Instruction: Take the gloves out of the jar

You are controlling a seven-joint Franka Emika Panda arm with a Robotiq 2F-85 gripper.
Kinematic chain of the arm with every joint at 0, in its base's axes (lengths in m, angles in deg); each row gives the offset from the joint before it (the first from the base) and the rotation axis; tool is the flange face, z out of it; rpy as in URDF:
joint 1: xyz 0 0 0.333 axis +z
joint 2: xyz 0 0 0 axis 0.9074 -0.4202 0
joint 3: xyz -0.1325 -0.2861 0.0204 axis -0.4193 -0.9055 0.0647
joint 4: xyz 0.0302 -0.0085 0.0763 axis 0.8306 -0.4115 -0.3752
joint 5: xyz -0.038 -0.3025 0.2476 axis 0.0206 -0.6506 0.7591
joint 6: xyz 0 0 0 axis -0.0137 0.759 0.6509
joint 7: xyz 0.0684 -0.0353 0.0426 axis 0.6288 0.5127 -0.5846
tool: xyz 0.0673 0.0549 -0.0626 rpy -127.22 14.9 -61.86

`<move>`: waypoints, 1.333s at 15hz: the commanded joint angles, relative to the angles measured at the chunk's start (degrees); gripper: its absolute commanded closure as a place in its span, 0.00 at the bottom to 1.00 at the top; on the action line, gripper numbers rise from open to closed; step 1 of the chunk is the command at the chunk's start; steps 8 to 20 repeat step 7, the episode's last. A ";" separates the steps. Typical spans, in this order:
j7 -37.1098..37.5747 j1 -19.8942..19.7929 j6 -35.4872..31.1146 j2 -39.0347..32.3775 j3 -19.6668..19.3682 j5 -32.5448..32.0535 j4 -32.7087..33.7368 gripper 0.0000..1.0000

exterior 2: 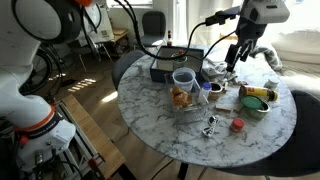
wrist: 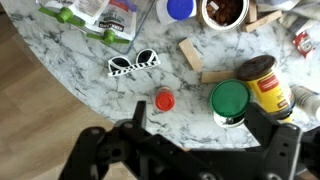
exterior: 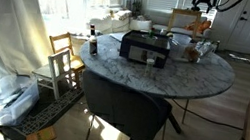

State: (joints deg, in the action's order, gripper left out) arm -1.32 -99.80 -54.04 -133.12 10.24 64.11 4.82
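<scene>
My gripper (wrist: 200,118) is open and empty, hovering above the round marble table (wrist: 90,80). In the wrist view a jar with a green lid (wrist: 230,102) stands between its fingers, close to the right one. A small red cap (wrist: 164,100) lies near the left finger. In an exterior view the gripper (exterior 2: 234,58) hangs well above the table's far side, over the green-lidded jar (exterior 2: 253,104). A clear open container (exterior 2: 184,80) stands mid-table. I cannot make out any gloves. In an exterior view the gripper (exterior: 204,4) is high at the back.
A yellow can with a brown lid (wrist: 262,80), wooden blocks (wrist: 190,52), sunglasses (wrist: 133,65), a blue lid (wrist: 180,8) and a bowl (wrist: 225,10) crowd the table. A black box (exterior 2: 175,65) sits at the far side. A dark chair (exterior: 124,105) stands at the table.
</scene>
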 commanded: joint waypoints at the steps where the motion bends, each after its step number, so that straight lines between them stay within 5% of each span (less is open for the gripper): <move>1: -9.61 2.77 -4.23 7.54 1.35 -1.23 -12.36 0.00; 4: -15.69 6.11 -6.00 11.67 2.46 -1.98 -19.21 0.00; 5: -11.96 4.16 -3.30 6.21 1.57 -0.68 -10.03 0.00; 20: -12.01 5.21 -3.45 6.79 1.61 -0.70 -10.78 0.00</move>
